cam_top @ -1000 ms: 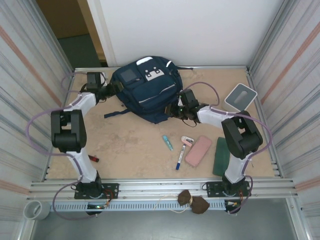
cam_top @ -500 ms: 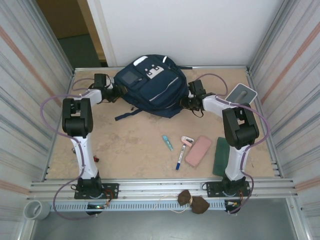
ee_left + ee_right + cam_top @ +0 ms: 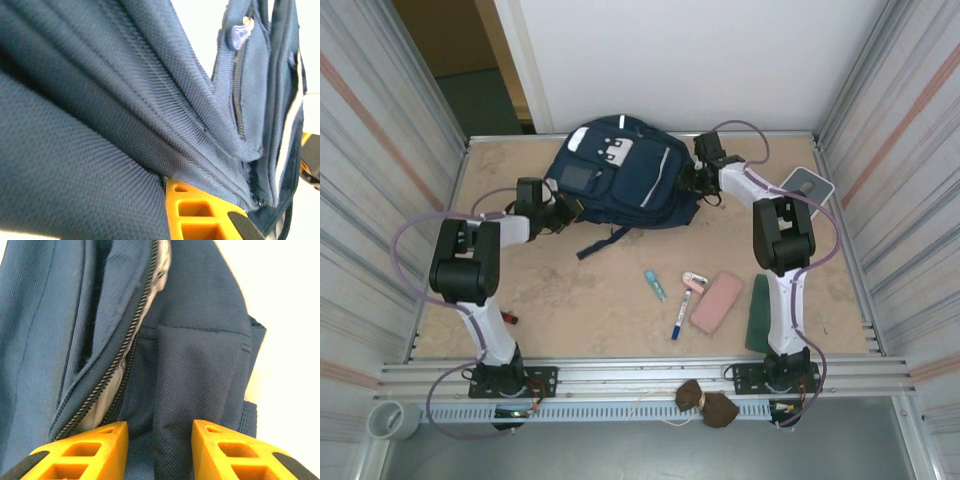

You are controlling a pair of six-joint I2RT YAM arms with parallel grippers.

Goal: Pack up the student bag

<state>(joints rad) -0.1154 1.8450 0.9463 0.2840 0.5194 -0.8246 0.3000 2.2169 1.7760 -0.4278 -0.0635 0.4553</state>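
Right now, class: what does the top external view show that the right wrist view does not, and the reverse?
Top external gives the pink case, blue pen and dark green flat item lying on the table. Right wrist gives the zipper teeth and pale lining, close up, and the right end effector straddling a fabric fold. Both show the navy student bag.

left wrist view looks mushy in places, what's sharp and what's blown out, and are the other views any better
Left wrist: student bag fabric nearest the lens, lower left, is soft; the pocket zipper is sharper; the background is blown out white. Right wrist: zipper teeth crisp, right side washed out white. Top external: even light, side walls splayed by the wide lens.
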